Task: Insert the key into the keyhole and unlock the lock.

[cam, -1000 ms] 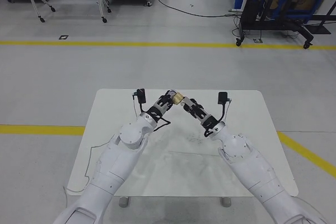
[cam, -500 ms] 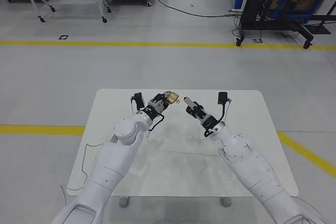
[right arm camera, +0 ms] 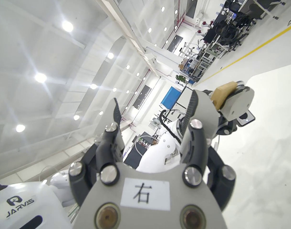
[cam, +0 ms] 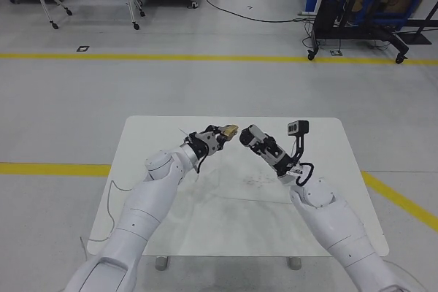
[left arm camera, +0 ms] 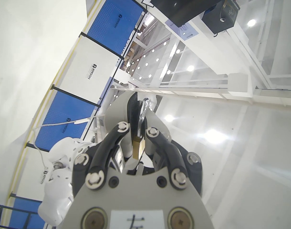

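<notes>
Left wrist view: the lock is mostly hidden by the fingers of the left gripper, by which it is clamped; its shackle and a brass edge are seen. Above the table, the right gripper is held agape just beside the lock.

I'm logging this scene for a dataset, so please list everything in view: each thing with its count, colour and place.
brass padlock with silver shackle: one, gold and silver, held above the table's far middle
white rounded-corner table: one, white, beneath both arms
yellow floor stripes: two, yellow, one beyond the table, one passing under it
black wheeled cart: one, black, far right of the floor
left gripper: one, grey and black, fingers shut on the padlock
right gripper: one, grey and black, fingers open and empty, close beside the padlock
</notes>
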You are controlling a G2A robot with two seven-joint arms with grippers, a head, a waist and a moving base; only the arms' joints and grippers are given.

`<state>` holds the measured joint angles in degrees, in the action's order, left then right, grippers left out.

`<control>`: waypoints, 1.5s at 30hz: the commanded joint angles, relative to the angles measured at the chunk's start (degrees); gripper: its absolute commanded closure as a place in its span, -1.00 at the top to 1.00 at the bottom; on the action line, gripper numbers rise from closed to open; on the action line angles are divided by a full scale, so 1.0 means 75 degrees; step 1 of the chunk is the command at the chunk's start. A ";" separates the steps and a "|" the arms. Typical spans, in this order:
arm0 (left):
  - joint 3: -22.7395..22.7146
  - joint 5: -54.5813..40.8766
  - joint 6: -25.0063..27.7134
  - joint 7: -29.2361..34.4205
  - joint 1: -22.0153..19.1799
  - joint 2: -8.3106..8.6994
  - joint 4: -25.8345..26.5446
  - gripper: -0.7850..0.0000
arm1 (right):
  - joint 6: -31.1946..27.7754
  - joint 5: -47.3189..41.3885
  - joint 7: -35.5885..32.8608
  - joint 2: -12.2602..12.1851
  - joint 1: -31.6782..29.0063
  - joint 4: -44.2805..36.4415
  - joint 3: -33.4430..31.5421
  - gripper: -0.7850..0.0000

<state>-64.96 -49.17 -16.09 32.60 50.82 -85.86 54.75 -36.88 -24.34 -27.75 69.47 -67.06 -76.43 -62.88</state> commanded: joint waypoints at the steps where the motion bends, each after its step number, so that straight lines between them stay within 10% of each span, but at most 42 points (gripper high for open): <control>1: -0.0015 -0.0047 -0.0020 0.0019 -0.0066 -0.0004 -0.0100 -1.00 | -0.0215 0.0030 -0.0161 0.0019 0.0065 0.0114 0.0035 -1.00; 25: 0.0004 -0.0164 0.0006 0.0515 -0.0048 0.0001 -0.0067 -1.00 | -0.0013 0.0740 0.0539 0.0422 0.0820 0.1229 0.0587 -1.00; 29: -0.0037 0.0123 0.0404 0.0386 -0.0034 0.0031 0.0025 -1.00 | -0.0195 -0.0183 -0.0205 0.0357 0.0624 0.0968 0.0272 -1.00; 36: -0.0147 0.0586 0.1230 0.0244 0.0075 0.0086 0.0250 -1.00 | 0.1691 -0.2262 -0.2616 0.0201 0.0500 0.0880 -0.0136 -0.37; 45: -0.0175 0.0973 0.1456 0.0878 0.0154 0.0169 0.0484 -1.00 | 0.3275 -0.3857 -0.4429 0.0327 0.0995 0.1815 0.0062 -0.37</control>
<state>-66.15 -41.79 -5.17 39.13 51.94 -84.63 58.33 -12.57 -52.91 -60.48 71.82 -59.87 -63.30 -62.59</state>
